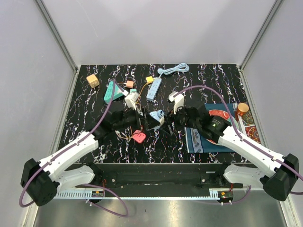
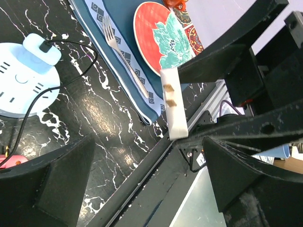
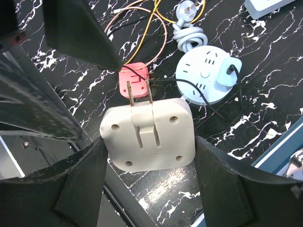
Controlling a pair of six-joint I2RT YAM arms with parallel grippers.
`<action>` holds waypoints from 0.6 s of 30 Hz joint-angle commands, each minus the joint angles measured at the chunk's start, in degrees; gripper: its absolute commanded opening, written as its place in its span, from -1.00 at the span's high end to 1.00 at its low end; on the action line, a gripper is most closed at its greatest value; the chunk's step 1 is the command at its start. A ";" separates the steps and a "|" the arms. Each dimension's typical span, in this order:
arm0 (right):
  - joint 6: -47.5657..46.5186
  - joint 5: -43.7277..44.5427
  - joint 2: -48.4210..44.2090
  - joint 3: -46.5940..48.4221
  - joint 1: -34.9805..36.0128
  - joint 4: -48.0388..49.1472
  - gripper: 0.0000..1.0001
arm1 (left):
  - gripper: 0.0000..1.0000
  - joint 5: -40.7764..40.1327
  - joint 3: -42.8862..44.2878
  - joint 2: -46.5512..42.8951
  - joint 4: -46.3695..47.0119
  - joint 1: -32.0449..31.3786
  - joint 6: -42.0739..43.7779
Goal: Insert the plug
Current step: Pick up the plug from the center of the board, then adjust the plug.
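**Top view.** My two arms reach in from the near edge and meet over the middle of the table [image 1: 85, 109]. My left gripper [image 1: 144, 122] and right gripper [image 1: 173, 120] face each other, close together. The plug shows as a small pale shape between the dark fingers here.

**Right wrist view.** My right gripper [image 3: 149, 144] is partly closed on the plug [image 3: 151, 125], a white square body with one finger pressed on each side edge. The broad face with the prongs is turned to the camera. The two prongs [image 3: 139, 92] point away from the wrist, toward a pink block [image 3: 135, 78] on the table. The round socket [image 3: 203, 71] lies just beside that block, with a black cord already plugged into its side.

**Left wrist view.** My left gripper [image 2: 149, 151] stands spread as wide as it goes and holds nothing. The plug [image 2: 174, 109] appears edge-on ahead of the fingers [image 2: 52, 184], touching neither of them. This view shows the fork [image 2: 124, 56] lying on the blue mat [image 2: 118, 19], beside the red plate [image 2: 158, 33].
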 commanded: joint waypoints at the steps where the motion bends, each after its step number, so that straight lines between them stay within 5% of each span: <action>1: -2.18 -3.20 -1.32 -1.43 0.40 5.14 0.56 | -0.91 -1.46 3.86 2.91 6.53 -0.88 -3.79; 18: -6.66 -3.37 1.40 -1.43 0.40 6.46 0.59 | -0.17 -1.55 8.52 10.82 5.13 -1.67 -5.30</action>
